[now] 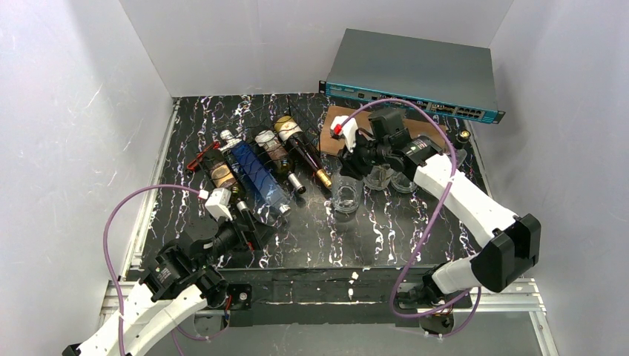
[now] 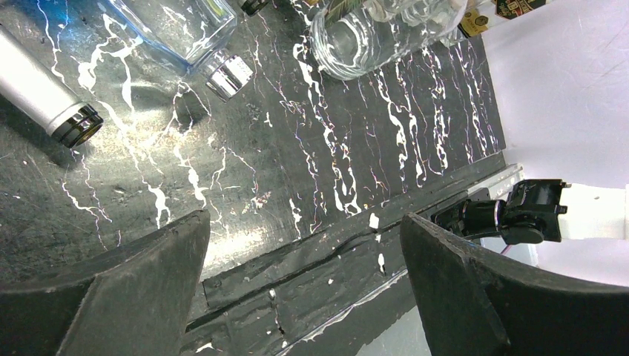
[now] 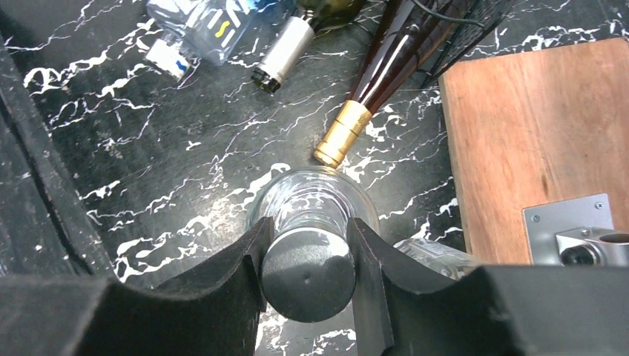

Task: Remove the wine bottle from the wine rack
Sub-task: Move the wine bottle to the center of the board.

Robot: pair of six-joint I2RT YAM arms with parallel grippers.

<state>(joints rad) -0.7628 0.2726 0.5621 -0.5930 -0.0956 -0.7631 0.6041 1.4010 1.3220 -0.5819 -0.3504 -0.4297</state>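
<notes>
At the near left, the left gripper hangs with fingers wide apart and empty, so nothing steadies the wine rack. The black wire may drag when the wine bottle, lying on it mid-table with its gold neck pointing near, gets pulled. To the right, the right gripper is clamped on a dark cap over clear glass just beside that neck, and a careless swing could knock both.

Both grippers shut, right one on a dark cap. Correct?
No: the left gripper is open, its fingers wide apart with nothing between them, as the left wrist view shows. The right gripper is shut on the dark cap.
</notes>
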